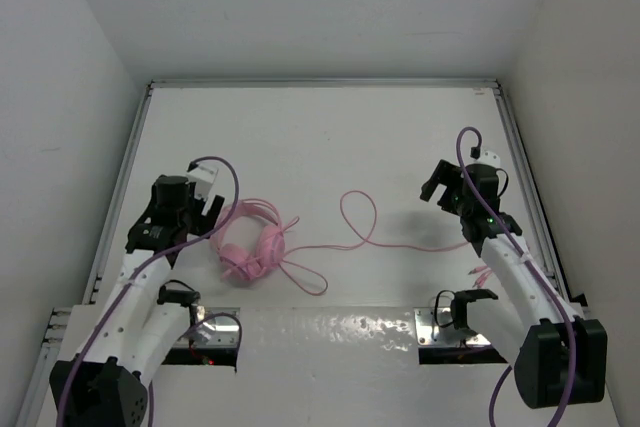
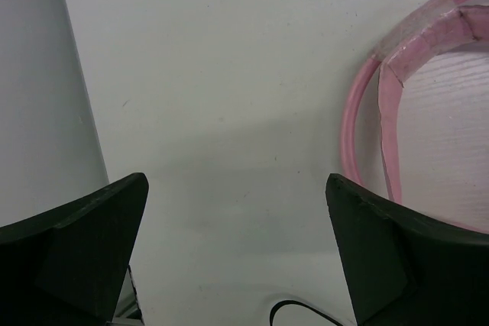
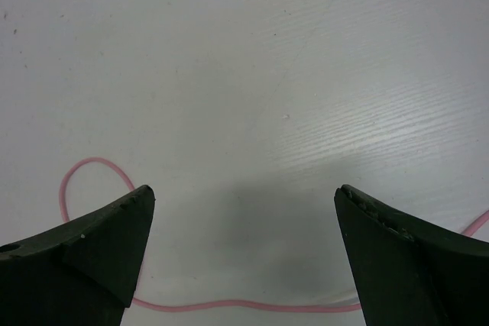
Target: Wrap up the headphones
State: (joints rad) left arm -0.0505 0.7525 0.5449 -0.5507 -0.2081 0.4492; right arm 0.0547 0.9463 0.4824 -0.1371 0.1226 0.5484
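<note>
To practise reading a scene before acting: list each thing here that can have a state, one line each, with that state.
headphones: lying on the table, not held, not yet wrapped.
cord: loose, trailing in loops across the table.
left end effector: open, empty, beside the headphones.
right end effector: open, empty, over the cord.

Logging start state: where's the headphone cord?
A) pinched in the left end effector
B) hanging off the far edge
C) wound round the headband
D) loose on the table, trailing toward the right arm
D: the cord lies in slack loops on the table, running from the headphones toward the right arm; left end effector and right end effector are open.
</note>
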